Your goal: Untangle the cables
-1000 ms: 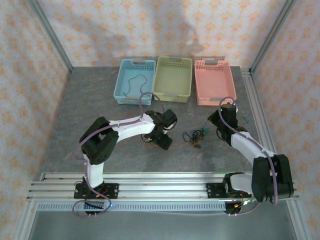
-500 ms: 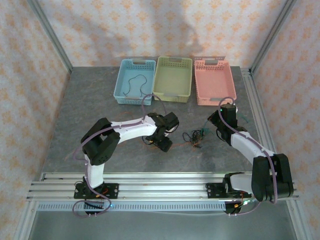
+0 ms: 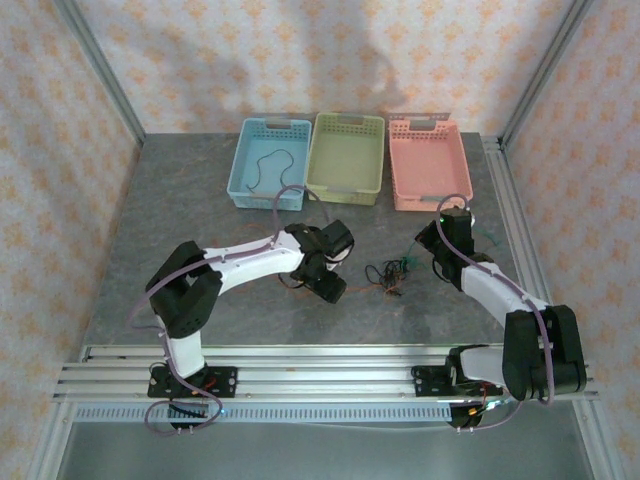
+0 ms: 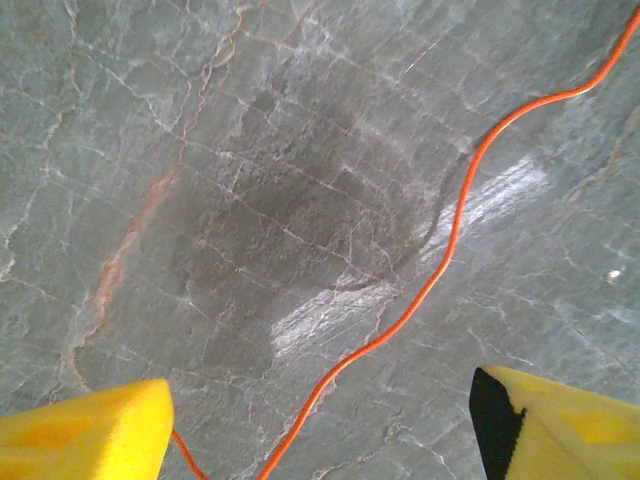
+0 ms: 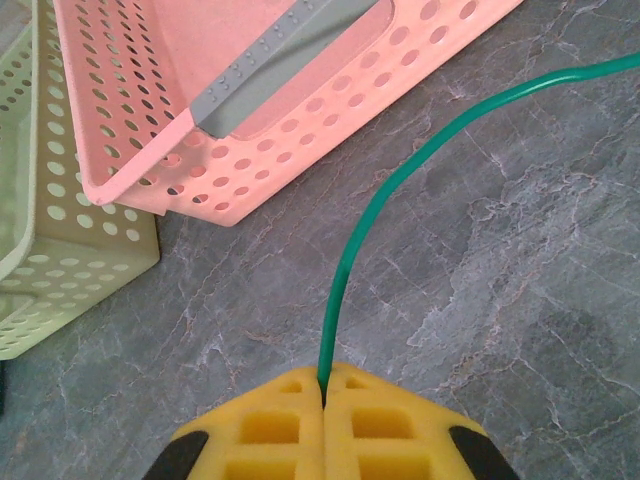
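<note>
As the cables lie now: a small knot of black, red-orange and green cables rests on the grey table, just toward 3 o'clock from its centre in the top view.
Loose strands: an orange cable trails from the knot toward 9 o'clock, and a green cable leads off toward 2 o'clock.
Left fingers: spread wide and holding nothing. In the left wrist view they hang over the table with the orange cable lying flat between them. They sit at 9 o'clock of the knot, near it but apart.
Right fingers: pressed together on the green cable, which rises out of the seam between them. They sit at 2 o'clock of the knot.
Baskets: a blue basket, a green basket and a pink basket stand in a row at 12 o'clock on the table. One black cable already lies in the blue basket.
Step in hand: likely freeing the next strand, with the right arm anchoring the green one while the left lines up on the orange one.
Next move calls for: lowering the left fingers to the table and closing squarely on the thin orange cable. The two arms should then draw apart gently so the knot loosens and does not cinch tighter.
</note>
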`<move>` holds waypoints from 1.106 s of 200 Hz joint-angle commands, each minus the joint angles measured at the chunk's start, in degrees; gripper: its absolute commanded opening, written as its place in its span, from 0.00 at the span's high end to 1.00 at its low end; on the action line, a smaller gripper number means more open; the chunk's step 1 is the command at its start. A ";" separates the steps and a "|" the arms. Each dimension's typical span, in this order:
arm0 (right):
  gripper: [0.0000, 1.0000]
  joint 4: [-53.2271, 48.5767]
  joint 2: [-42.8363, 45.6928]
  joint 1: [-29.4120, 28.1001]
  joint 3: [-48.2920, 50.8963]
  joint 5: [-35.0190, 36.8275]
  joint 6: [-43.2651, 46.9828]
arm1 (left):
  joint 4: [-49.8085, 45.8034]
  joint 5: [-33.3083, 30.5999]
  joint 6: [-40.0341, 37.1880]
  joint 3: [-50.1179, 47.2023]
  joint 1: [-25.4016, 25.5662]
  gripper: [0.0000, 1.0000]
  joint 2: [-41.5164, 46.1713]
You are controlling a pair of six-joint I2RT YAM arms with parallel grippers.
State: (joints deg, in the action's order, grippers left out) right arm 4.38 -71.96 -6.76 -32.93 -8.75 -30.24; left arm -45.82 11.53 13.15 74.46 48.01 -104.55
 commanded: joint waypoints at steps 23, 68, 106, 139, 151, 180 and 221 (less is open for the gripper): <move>1.00 0.45 -0.58 -0.18 -0.90 1.31 -0.60 | -1.90 -1.33 0.03 -0.01 0.15 0.33 -1.71; 1.00 0.39 -0.85 -0.18 -1.08 1.27 -0.60 | -1.14 -1.81 0.83 -2.33 0.51 0.54 -1.21; 1.00 0.25 -0.85 -0.18 -1.11 1.30 -0.61 | -0.58 -2.95 1.35 -3.06 0.58 0.81 1.04; 1.00 -0.34 -0.58 -0.18 -1.17 1.80 -0.61 | -0.71 -10.14 3.98 -2.99 0.27 1.00 6.13; 1.00 -0.77 0.10 -0.18 -0.96 2.98 -0.60 | -0.58 -14.29 6.45 -3.92 -1.25 1.00 10.49; 1.00 -1.46 3.49 -0.17 0.59 7.07 -0.99 | 0.12 -21.02 13.07 -8.77 -9.43 1.00 24.04; 1.00 -1.97 3.85 -0.18 0.94 8.75 -1.39 | 4.04 -23.19 19.42 -19.53 -22.77 1.00 45.17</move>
State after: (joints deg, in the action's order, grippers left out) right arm 3.49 -68.84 -6.76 -32.88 -3.33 -30.96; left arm -42.13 -7.81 26.83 59.77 29.69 -66.67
